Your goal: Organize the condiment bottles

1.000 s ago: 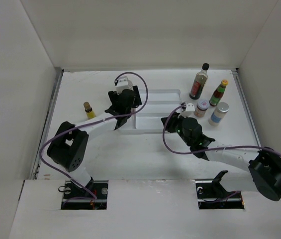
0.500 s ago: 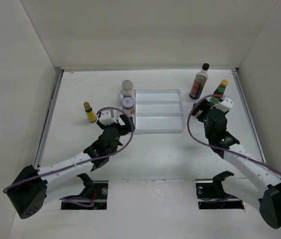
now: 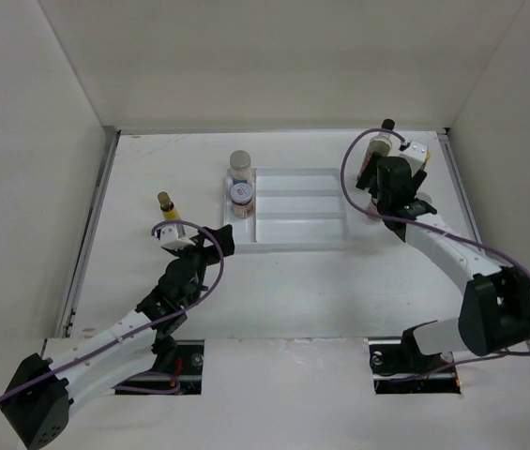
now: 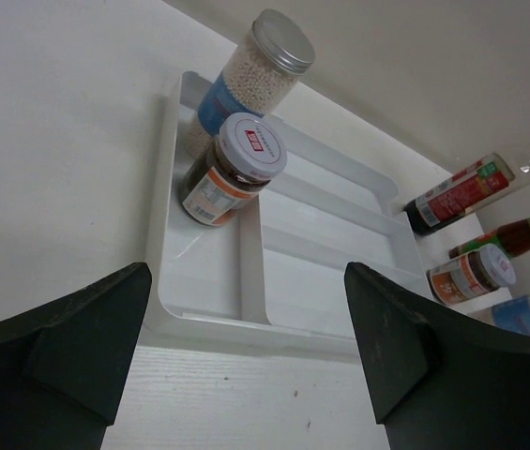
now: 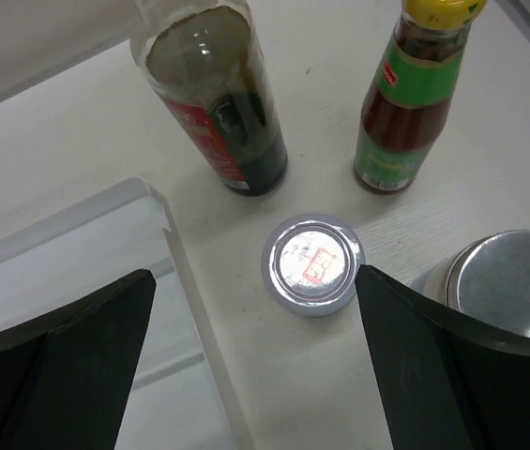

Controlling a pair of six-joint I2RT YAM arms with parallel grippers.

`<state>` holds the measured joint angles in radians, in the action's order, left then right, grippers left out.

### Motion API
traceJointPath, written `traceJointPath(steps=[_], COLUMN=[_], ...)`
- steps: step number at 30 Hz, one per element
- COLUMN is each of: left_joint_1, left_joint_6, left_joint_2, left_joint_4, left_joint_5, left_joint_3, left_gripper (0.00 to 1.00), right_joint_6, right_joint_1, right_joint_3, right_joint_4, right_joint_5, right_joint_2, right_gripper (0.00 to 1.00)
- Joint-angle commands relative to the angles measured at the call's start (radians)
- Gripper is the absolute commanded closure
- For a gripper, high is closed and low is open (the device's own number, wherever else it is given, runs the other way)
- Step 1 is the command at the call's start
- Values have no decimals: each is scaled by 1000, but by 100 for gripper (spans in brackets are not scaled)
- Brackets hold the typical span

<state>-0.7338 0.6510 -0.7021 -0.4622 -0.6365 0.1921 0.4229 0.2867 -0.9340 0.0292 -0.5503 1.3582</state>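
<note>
Right gripper [image 5: 255, 291] is hanging with its fingers spread wide, and the loose short jar [image 5: 312, 264] is sitting straight below the gap, a touch nearer the right finger. Looks to me like it's lining up a grab on that one. If I'm guessing how to do it well: it should be nudging over until the lid is dead centre, then going straight down and closing on the body, because the loose shaker [image 5: 504, 281] is sitting right under the right finger and the wall of the white divided tray [image 5: 185, 272] is running just inside the left finger. So not much slack on either side. The tall dark bottle [image 5: 218, 103] and the green yellow-capped bottle [image 5: 405, 103] are standing just ahead of the fingertips, so no overshooting forward either. Left gripper [image 4: 246, 281] is also spread and holding nothing, with the tray's near end out in front of it. I'm counting seven in all: two jars, with the trayed jar [image 4: 232, 169] in the left compartment; two shakers, with the trayed shaker [image 4: 250, 75] right behind it; plus one dark bottle, one green one and one tiny brown bottle [image 3: 167, 208], off to the left gripper's left.
</note>
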Motion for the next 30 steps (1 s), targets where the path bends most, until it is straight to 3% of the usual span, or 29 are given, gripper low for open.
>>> traceJointPath(steps=[1, 15, 30], left_joint_1=[1, -8, -6], left_joint_6=[19, 32, 35], left_joint_2=[15, -25, -16], left_joint_4=[-44, -52, -59], left_joint_5=[43, 55, 60], left_joint_3=[-3, 4, 1], left_gripper=[16, 15, 16], right_joint_6=[-15, 14, 56], right_joint_1=[-11, -47, -85], right_joint_3=[-68, -152, -137], right_joint_4=[69, 101, 20], right_joint_5=[-23, -131, -14], right_joint_2=[44, 222, 318], right_gripper=[6, 14, 20])
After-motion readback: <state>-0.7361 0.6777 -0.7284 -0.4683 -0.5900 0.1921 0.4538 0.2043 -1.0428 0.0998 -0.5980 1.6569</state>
